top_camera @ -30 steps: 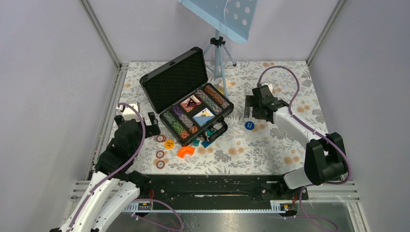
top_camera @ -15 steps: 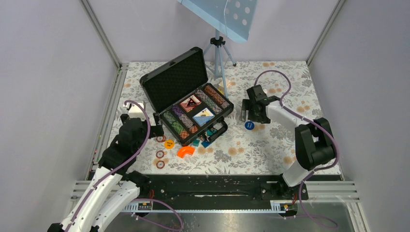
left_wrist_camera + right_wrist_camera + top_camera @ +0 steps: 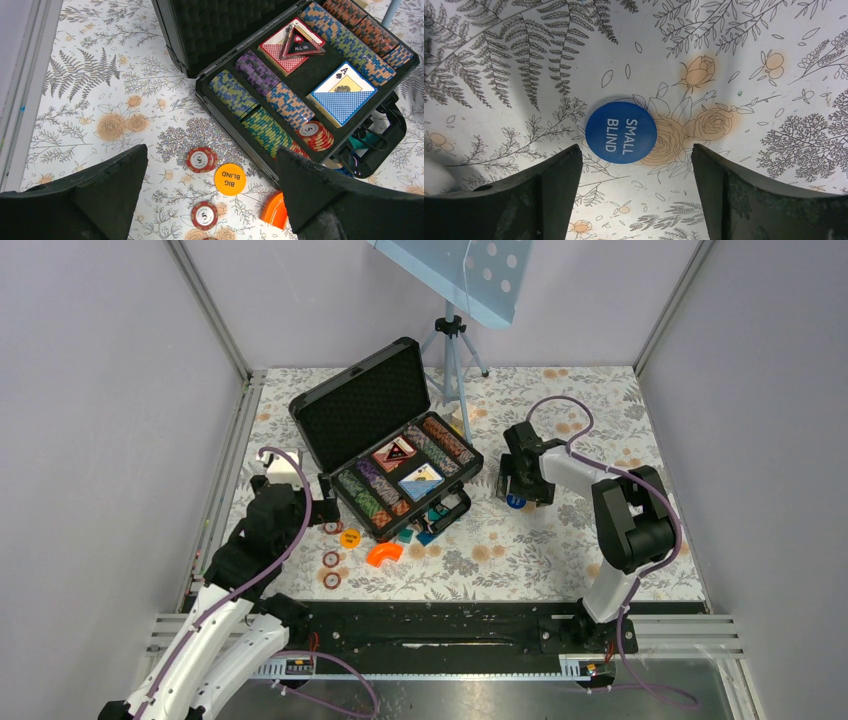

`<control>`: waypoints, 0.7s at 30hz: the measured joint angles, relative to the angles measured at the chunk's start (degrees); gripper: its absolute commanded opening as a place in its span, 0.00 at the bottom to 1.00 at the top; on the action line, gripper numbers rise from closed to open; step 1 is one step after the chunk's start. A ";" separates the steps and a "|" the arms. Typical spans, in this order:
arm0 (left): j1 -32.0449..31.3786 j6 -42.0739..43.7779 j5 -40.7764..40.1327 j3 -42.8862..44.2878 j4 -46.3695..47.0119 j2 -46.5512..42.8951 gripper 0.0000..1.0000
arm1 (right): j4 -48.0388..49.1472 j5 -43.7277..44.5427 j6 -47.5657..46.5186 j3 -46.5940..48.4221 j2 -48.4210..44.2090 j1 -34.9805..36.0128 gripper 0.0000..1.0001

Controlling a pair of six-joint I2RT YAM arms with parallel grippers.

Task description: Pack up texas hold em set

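The black briefcase (image 3: 365, 405) lies open at the back left, its lid up. Its foam tray (image 3: 210, 97) holds rows of striped chips (image 3: 265, 100), a red card deck (image 3: 277, 52) and a blue one (image 3: 342, 92). In front of the case lie loose red chips (image 3: 201, 159) and an orange BIG BLIND disc (image 3: 230, 179). My left gripper (image 3: 211, 150) hangs open above them, holding nothing. A blue SMALL BLIND disc (image 3: 621, 132) lies flat on the cloth right of the case. My right gripper (image 3: 635, 147) stands open just over it, with the disc's near edge between the fingertips.
An orange curved plastic piece (image 3: 383, 553) lies near the loose chips. Small teal and blue blocks (image 3: 425, 530) sit by the case's handle (image 3: 452, 510). A tripod (image 3: 452, 350) stands behind the case. Metal frame posts and grey walls bound the flowered cloth.
My right gripper has moved left and down onto the blue disc, and its fingers have drawn in a little. The left gripper has barely moved.
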 measured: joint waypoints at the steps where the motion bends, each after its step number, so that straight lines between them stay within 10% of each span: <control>1: 0.00 0.00 0.00 0.00 0.00 0.02 0.99 | -0.17 0.00 0.09 0.24 0.22 0.00 0.84; 21: 0.00 0.02 0.13 0.00 0.00 0.00 0.99 | 6.16 -0.72 -1.29 -0.07 0.70 0.09 0.72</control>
